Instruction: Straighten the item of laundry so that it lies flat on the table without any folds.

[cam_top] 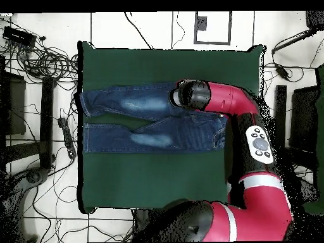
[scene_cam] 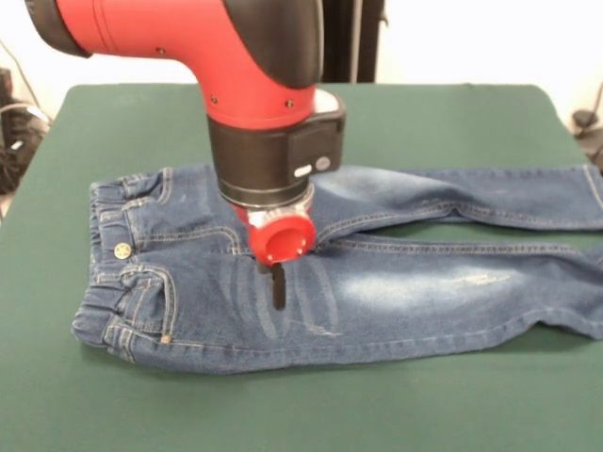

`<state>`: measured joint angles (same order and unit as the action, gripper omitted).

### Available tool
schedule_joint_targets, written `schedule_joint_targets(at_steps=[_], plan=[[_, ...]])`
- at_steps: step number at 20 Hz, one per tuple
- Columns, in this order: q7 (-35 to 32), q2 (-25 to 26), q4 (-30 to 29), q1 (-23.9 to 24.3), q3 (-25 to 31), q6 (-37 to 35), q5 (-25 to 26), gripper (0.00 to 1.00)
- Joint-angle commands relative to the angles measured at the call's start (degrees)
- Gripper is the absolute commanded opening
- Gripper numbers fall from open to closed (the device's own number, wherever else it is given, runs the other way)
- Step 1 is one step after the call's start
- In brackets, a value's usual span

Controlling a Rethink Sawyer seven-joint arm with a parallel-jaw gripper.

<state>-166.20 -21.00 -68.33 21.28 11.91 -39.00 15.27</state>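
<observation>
One pair of jeans (scene_cam: 396, 292), front side up, spread across the middle of the green counter (scene_cam: 283, 414). Seen from the front camera: waistband and brass button at picture left, both legs running off toward picture right, far leg to the very edge of the picture. Long axis therefore side to side across the counter, not toward or away from the robot's base. Looks mostly flat. Shows a narrow wedge of bare counter between the legs, faint ripples over the near thigh, and some bunching where the legs meet.

Red and black arm reaching down from above, with the jaws (scene_cam: 279, 299) pointing straight down at the upper thigh of the near leg, just beside the crotch seam. Touching the denim or hovering just over it; cannot tell which. Cannot tell whether the jaws are open or closed either, as only a short dark tip shows below the red cap.

Seen from overhead: jeans (cam_top: 139, 120) turned the other way, waistband at picture right, legs stretching left, lying in the upper half of the counter (cam_top: 158, 177). Jaws hidden there beneath the arm's wrist, over the waist end.

Judgement: cloth extends lengthways to both sides of the jaws, far more on the leg side, so any smoothing stroke likely needs to follow that long axis.
</observation>
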Motion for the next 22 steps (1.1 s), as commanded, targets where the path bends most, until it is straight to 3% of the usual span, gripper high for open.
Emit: schedule_joint_targets(at_steps=[1, 14, 22], plan=[[19.8, -3.4, -7.5, 0.1, 7.6, -4.8, 2.9, 1.0], [21.4, -3.2, -10.2, 3.7, 8.0, -3.8, 5.5, 1.0], [16.6, -3.7, -11.7, 3.4, 4.9, -1.6, 10.2, 1.0]])
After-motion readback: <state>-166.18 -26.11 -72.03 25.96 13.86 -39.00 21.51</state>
